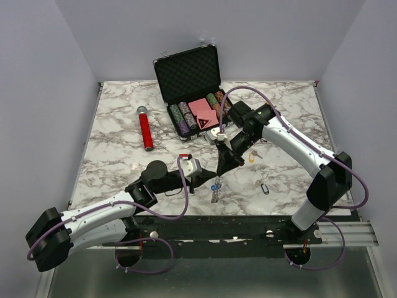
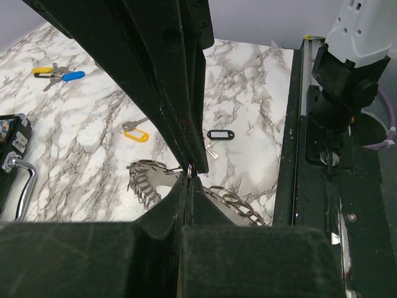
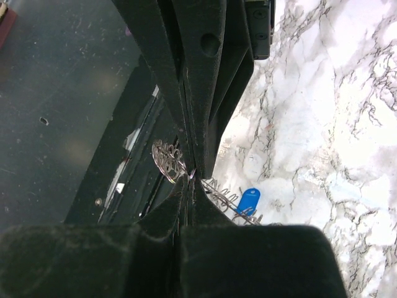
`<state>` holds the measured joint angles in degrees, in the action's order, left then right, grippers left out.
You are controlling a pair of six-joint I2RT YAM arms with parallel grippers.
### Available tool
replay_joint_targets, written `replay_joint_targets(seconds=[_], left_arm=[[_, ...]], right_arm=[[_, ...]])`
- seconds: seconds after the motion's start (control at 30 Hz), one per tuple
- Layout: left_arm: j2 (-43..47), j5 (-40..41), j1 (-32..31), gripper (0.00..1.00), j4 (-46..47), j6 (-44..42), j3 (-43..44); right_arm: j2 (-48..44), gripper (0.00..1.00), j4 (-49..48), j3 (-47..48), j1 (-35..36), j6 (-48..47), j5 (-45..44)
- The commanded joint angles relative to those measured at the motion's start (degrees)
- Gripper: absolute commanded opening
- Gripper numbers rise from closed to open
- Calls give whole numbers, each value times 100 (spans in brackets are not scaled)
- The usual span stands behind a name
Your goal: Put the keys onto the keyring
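Keyring [image 2: 146, 178]: held up between both hands, at centre over the near part of the desk [image 1: 124, 161]. Its wire loops splay to either side of the grips.
Left hand [image 2: 189, 167]: clenched on the ring's wire, tips meeting on it.
Right hand [image 3: 192, 172]: clenched on the same wire, just beside the left's grip.
Blue key [image 3: 248, 200]: at the ring, just past the right hand's tips. Cannot tell whether it is threaded.
Yellow key [image 2: 136, 134]: loose on the desk, to the right of both hands, near the right forearm.
Black key [image 2: 221, 134]: loose, further right and closer to the near edge, well apart from the ring.
Axis: both tags lie roughly across the left hand's line of reach.
Nearer arm: right, for both loose keys.
Pose: the left arm reaches in low from the near left. The right arm folds back from the right, its hand pointing down toward the near edge.
Judgement: one hand must let go to fetch a key, and the yellow key suits the right hand.
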<state>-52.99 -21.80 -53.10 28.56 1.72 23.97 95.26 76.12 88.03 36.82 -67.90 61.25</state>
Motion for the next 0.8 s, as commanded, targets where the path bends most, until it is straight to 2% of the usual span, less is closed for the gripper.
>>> replay_joint_targets(seconds=[0.0,0.1,0.2,0.33,0.77], left_arm=[[61,53,2,0,176,57,82],[219,184,2,0,483,153,-146],[491,360,2,0,914,346,-488],[737,484,2,0,1406,680,-831],[755,791,19,0,2901,1858,-1500]], right_arm=[[-25,2,-88,4,45,40,246],[-34,10,-62,21,45,101,343],[-34,25,-97,65,45,294,449],[-60,38,-193,135,36,540,493],[54,40,-457,83,36,883,1090]])
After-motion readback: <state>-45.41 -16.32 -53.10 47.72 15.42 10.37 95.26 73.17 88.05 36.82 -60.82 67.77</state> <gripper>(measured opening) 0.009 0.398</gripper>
